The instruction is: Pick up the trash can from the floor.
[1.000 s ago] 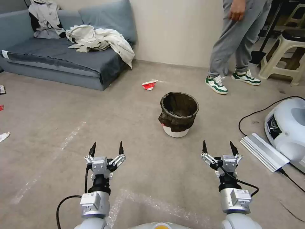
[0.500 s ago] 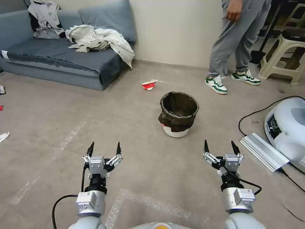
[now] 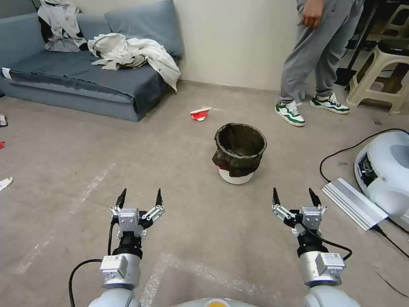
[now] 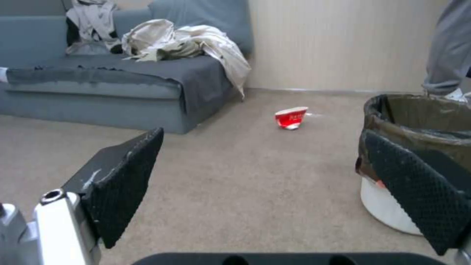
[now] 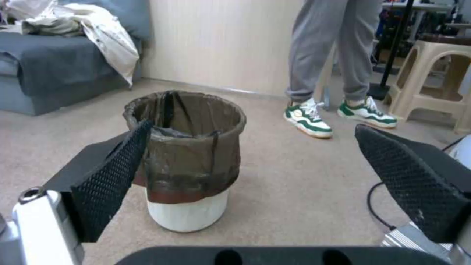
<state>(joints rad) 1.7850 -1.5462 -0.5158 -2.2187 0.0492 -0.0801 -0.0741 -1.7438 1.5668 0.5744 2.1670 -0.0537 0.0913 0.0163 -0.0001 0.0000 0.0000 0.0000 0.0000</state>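
A: From the head view, where does the trash can (image 3: 239, 153) sit?

B: Upright on the floor (image 3: 179, 170), a little right of centre, its dark bag folded over the rim. Bare floor rings it on every side. A crushed red cup (image 3: 200, 114) lies beyond it, well apart, and a sofa (image 3: 85, 81) fills the upper left.

A: And the pincers?

B: The left pincer (image 3: 139, 197) is at lower left, the right pincer (image 3: 296, 196) at lower right, both spread wide and holding nothing. The can stands beyond and between them, nearer the right one. At the right edge a white machine (image 3: 383, 170) and a ribbed metal bar (image 3: 353, 202) narrow the room there.

A: The left wrist view?

B: Wide-spread black fingers (image 4: 125, 176) frame open floor; the can is cut by the right edge of the frame, partly behind one finger.

A: The right wrist view?

B: The can (image 5: 189, 162) stands centre left, partly behind one of the spread fingers (image 5: 110, 176), and a beige stool (image 5: 432, 88) sits in the upper right corner.
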